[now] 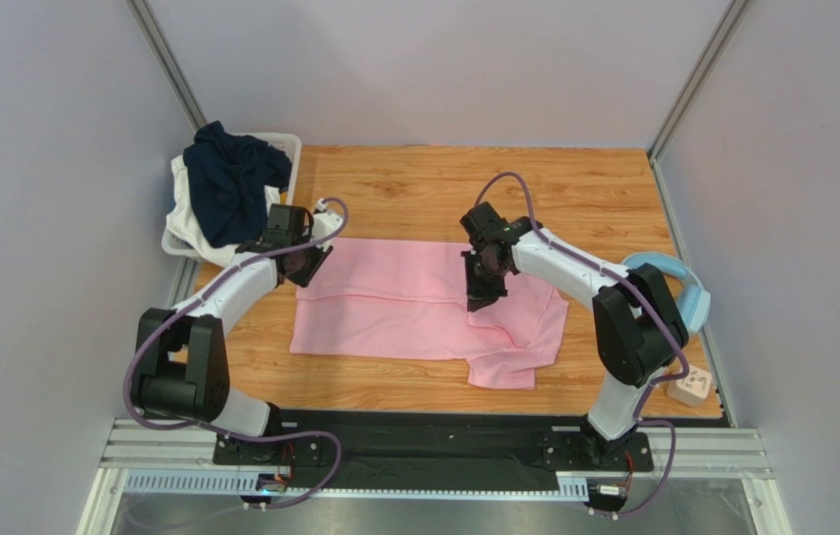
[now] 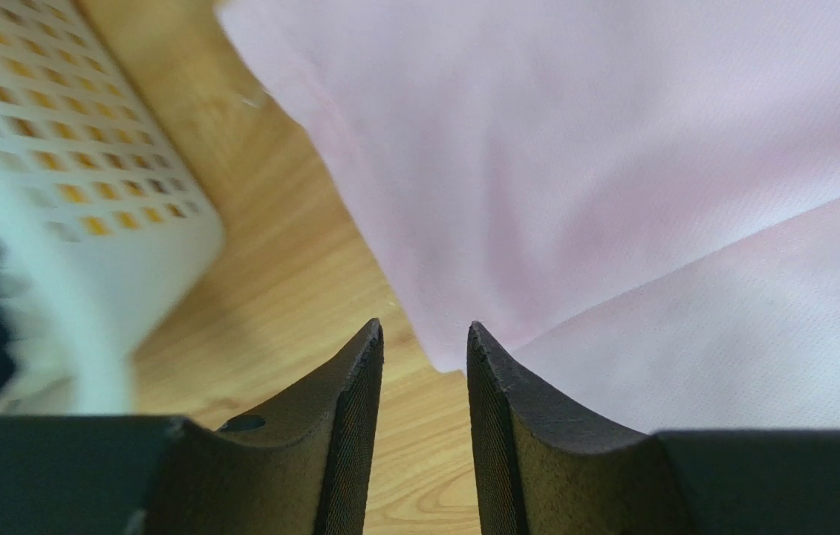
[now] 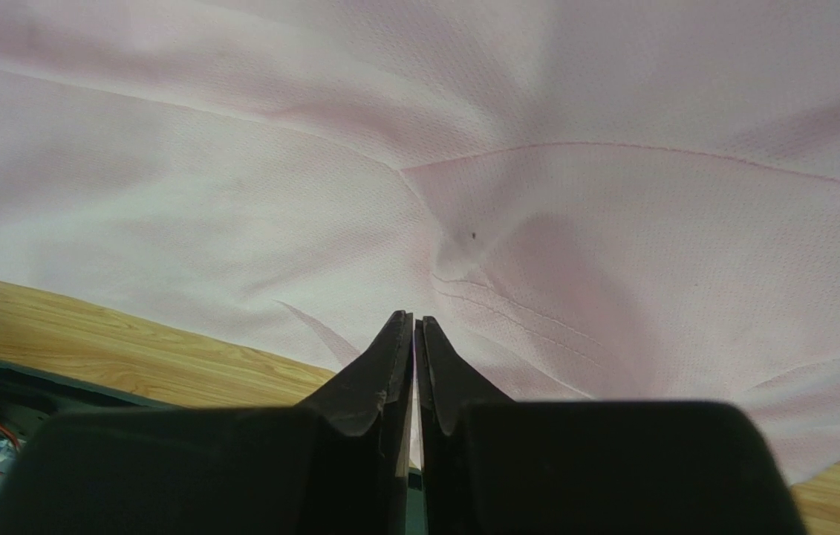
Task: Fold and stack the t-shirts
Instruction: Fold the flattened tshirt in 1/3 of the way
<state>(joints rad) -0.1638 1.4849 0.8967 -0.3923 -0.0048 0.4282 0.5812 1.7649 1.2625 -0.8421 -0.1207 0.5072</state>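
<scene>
The light pink t-shirt (image 1: 391, 312) lies spread on the wooden table (image 1: 413, 184), its upper part folded down over the middle and a sleeve sticking out at the lower right. My left gripper (image 1: 307, 265) is at the shirt's top left corner. In the left wrist view that gripper (image 2: 424, 327) is open, bare wood shows between its fingers, and the pink corner (image 2: 614, 167) lies just past the tips. My right gripper (image 1: 480, 299) hangs over the shirt's middle right. Its jaws (image 3: 413, 318) are shut above pink cloth (image 3: 502, 145). The dark navy t-shirt (image 1: 229, 184) lies heaped in the basket.
A white plastic basket (image 1: 282, 142) stands at the table's back left corner, close to my left gripper, and fills the left of that wrist view (image 2: 78, 167). Light blue headphones (image 1: 686, 284) lie at the right edge. A small white box (image 1: 690, 387) sits at the front right corner.
</scene>
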